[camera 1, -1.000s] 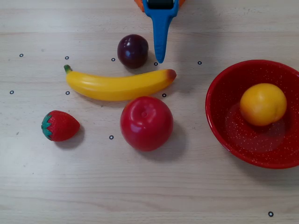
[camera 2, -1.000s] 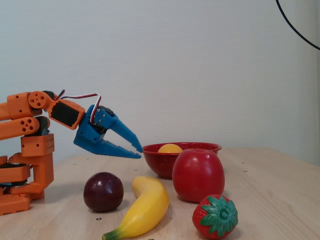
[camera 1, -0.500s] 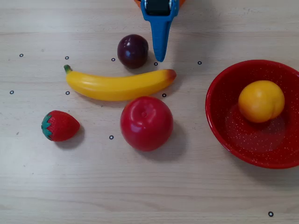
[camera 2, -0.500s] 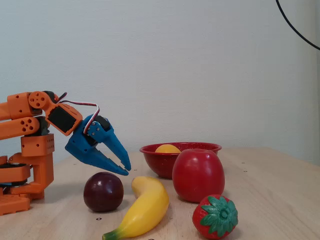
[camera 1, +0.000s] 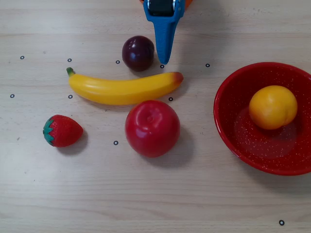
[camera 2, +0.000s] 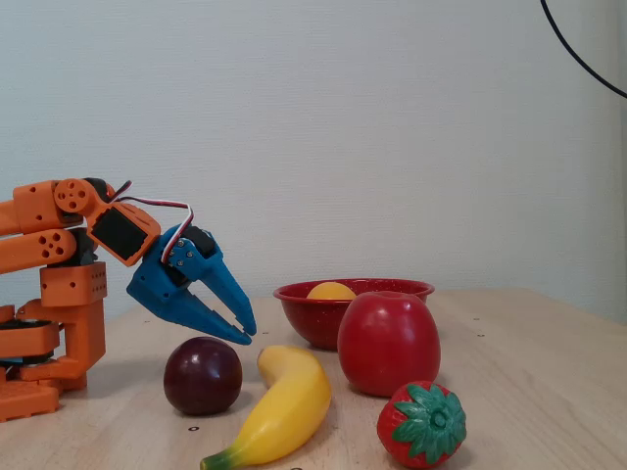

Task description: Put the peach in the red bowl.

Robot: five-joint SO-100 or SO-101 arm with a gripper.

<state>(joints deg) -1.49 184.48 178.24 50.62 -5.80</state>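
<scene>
Overhead view, going left to right: strawberry point(camera 1: 61, 130), banana point(camera 1: 124, 88), plum point(camera 1: 138, 53), red apple point(camera 1: 152, 128). The blue gripper point(camera 2: 246, 332) hangs just to the right of the plum, jaws a little apart, holding nothing. The peach point(camera 1: 272, 107) sits inside the red bowl point(camera 1: 228, 130), far right.

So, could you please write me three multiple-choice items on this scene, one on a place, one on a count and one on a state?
1. Where is the peach?
A. beside the banana
B. inside the red bowl
C. in the gripper

2. How many fruits lie on the table outside the bowl?
A. two
B. three
C. four

3. What does the gripper hold?
A. nothing
B. the plum
C. the strawberry

Answers:
1 B: it rests within the rim.
2 C: plum, banana, apple, strawberry.
3 A: the fixed view shows its jaws parted with nothing between them.
</scene>
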